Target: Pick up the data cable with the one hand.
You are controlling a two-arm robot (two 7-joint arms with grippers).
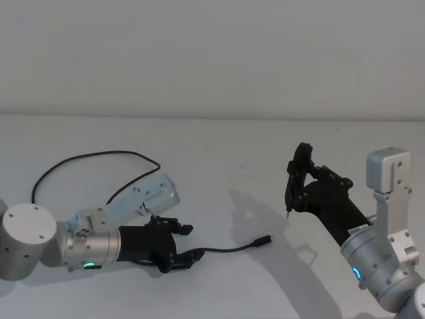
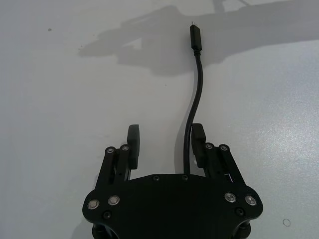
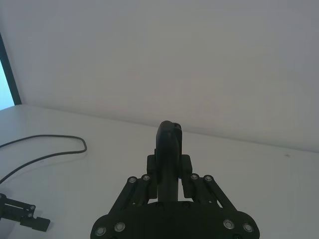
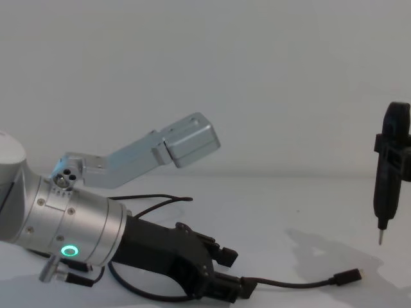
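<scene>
The data cable [image 1: 229,250] is thin and black. It loops across the white table [image 1: 219,153] behind my left arm and ends in a small plug [image 1: 264,240] with a metal tip. My left gripper [image 1: 188,243], the bulky black hand on a silver wrist with a green ring light, lies low over the table. It is open. In the left wrist view the data cable [image 2: 195,94] runs into the gap of the left gripper [image 2: 166,142], close beside one finger [image 2: 199,138]. From the chest view the cable [image 4: 295,282] trails out of the left gripper [image 4: 232,273].
My right gripper [image 1: 299,186] hangs above the table to the right, shut on a slim black pen-like tool [image 4: 388,173] whose metal tip points down. A plain wall stands behind the table. The cable's far loop [image 3: 45,139] lies at the back left.
</scene>
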